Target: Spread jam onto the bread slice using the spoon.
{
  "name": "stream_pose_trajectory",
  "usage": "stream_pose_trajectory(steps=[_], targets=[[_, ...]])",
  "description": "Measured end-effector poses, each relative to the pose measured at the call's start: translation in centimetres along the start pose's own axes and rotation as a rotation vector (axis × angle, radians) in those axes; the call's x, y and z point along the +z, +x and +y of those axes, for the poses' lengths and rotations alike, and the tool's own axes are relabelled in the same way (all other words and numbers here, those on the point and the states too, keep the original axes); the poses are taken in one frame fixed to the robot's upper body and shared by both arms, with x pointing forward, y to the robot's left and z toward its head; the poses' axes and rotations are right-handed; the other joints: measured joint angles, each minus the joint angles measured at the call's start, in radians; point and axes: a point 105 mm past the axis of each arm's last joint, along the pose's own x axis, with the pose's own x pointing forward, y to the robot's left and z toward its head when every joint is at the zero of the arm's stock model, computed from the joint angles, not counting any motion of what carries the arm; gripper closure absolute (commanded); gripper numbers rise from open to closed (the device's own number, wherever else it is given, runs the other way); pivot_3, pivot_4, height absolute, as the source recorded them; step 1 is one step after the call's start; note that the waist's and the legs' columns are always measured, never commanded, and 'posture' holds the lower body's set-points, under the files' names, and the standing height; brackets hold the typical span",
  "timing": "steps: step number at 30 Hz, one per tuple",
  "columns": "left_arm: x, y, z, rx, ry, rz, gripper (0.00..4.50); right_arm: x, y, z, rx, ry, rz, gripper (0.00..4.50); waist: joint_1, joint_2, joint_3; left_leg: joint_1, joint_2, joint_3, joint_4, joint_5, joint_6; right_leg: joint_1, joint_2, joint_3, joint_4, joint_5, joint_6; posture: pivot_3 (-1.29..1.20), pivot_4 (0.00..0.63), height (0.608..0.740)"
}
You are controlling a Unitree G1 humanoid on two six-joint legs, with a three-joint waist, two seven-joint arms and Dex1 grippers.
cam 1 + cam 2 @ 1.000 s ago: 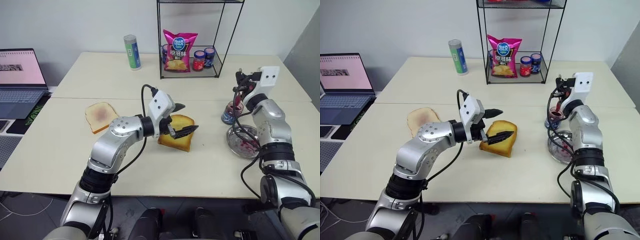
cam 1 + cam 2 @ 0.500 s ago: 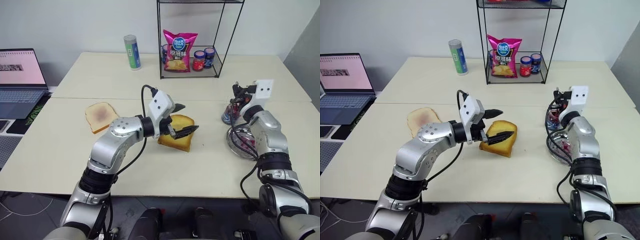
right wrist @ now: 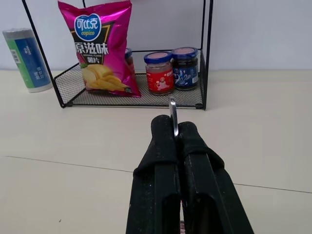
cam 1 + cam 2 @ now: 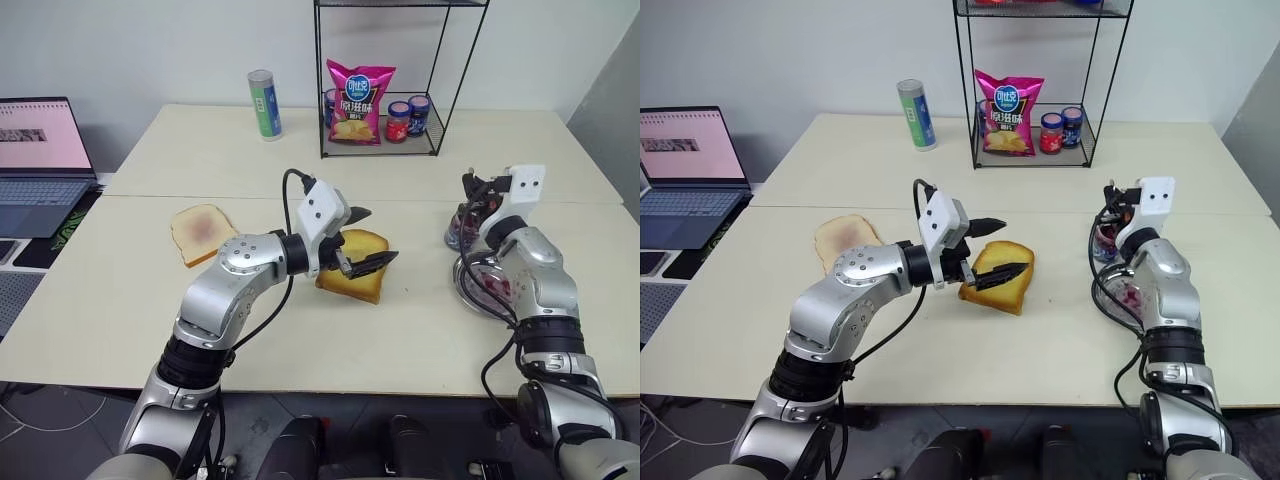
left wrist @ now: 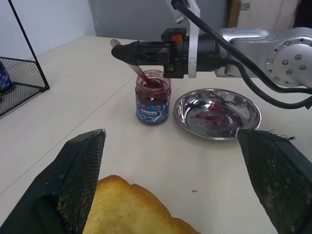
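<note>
- The right claw (image 5: 127,51) is seen clamped on the handle of the spoon (image 5: 139,73), whose bowl end is dipped into the open jam jar (image 5: 153,102) at the right of the frame.
- Compared with a second ago, the right claw is found lower and nearer the jar in the head views; its white wrist housing has dropped from above the jar to just beside it.
- The jam (image 5: 152,85) is visible as a dark red fill inside the jar, and red smears are seen in the steel dish (image 5: 218,113) just beside the jar.
- The left claw (image 4: 362,240) is held wide open, unchanged from the earlier frames, with its fingers spread over the bread slice (image 4: 355,268) at the centre of the counter (image 4: 120,290).
- No jam is seen on the golden face of the bread slice.
- A second, paler slice (image 4: 201,232) with a pinkish smear lies left of centre.
- A pink snack bag (image 4: 360,100) and jars are kept on the wire rack (image 4: 440,90) at the upper centre.
</note>
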Motion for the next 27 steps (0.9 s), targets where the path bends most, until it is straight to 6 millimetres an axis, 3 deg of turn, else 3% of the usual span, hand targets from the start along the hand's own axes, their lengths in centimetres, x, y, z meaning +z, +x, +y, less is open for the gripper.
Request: stream_pose_trajectory(steps=[27], targets=[[-0.5, -0.3, 0.4, 0.034, -0.004, 0.019, 0.0, -1.5, -1.3, -1.0, -0.038, -0.037, 0.049, 4.48, 0.0, 0.0, 0.0, 0.001, 0.0, 0.0, 0.0, 0.0, 0.0, 0.0, 0.0, 0.0, 0.0, 0.0, 0.0, 0.0, 0.15, 0.74]])
